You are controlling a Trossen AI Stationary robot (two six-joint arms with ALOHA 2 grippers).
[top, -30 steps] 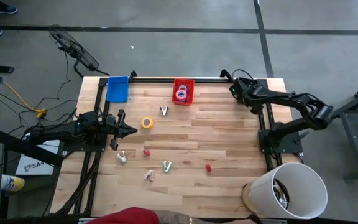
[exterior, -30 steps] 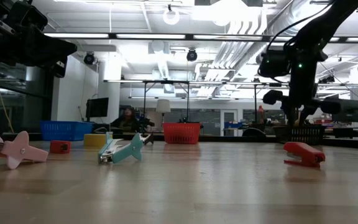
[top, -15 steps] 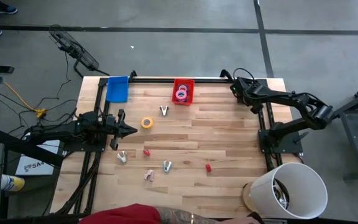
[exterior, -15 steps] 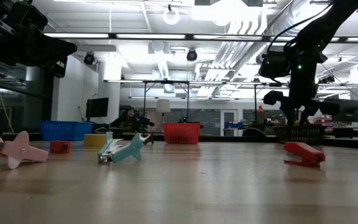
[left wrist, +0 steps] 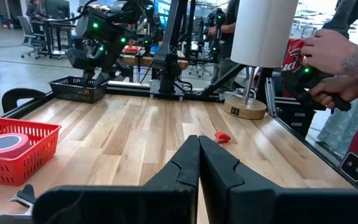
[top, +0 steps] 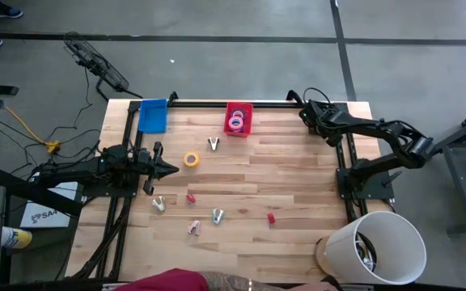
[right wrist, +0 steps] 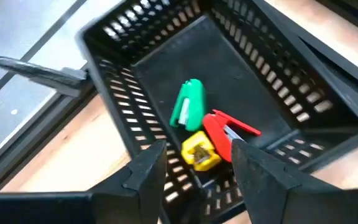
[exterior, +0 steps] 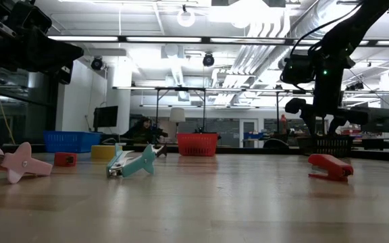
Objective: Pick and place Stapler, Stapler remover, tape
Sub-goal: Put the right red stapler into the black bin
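Landmark = red basket (top: 239, 119) at the table's far edge, mid-width

Tape: pink roll (top: 235, 123) sits inside the red basket, with a blue roll under/behind it there. Yellow roll (top: 191, 159) lies flat on the wood, nearer and left of the basket, hole facing up

Staple removers: one (top: 213, 144) just near-left of the basket, jaws toward the basket. Three more well nearer than the basket: (top: 159, 204), (top: 218, 215), pink one (top: 193, 229). In the low view the teal one (exterior: 132, 164) lies long axis roughly across the frame

Staplers: small red one (top: 271, 217) on the wood, near-right of the basket; another red piece (top: 191, 197) near-left. Low view shows the red stapler (exterior: 329, 167) lying flat, long axis sideways

Left gripper (top: 168, 169): left of and nearer than the basket, just beside the yellow roll, pointing right; fingers (left wrist: 185, 171) pressed together, empty

Right gripper (top: 307, 115): right of the red basket, over the black basket (right wrist: 241, 68) at the far-right corner. Fingers (right wrist: 148, 168) spread apart, holding nothing

Only the right wrist view shows the black basket's contents: green stapler (right wrist: 188, 104), yellow one (right wrist: 199, 151), red one (right wrist: 224, 132), clustered at one end

Only the left wrist view shows a person's hand (left wrist: 334, 59) gripping a handle beyond the table's near-right corner, next to the white lamp (left wrist: 261, 37)

Open wood between the red basket and right arm; centre strip also free
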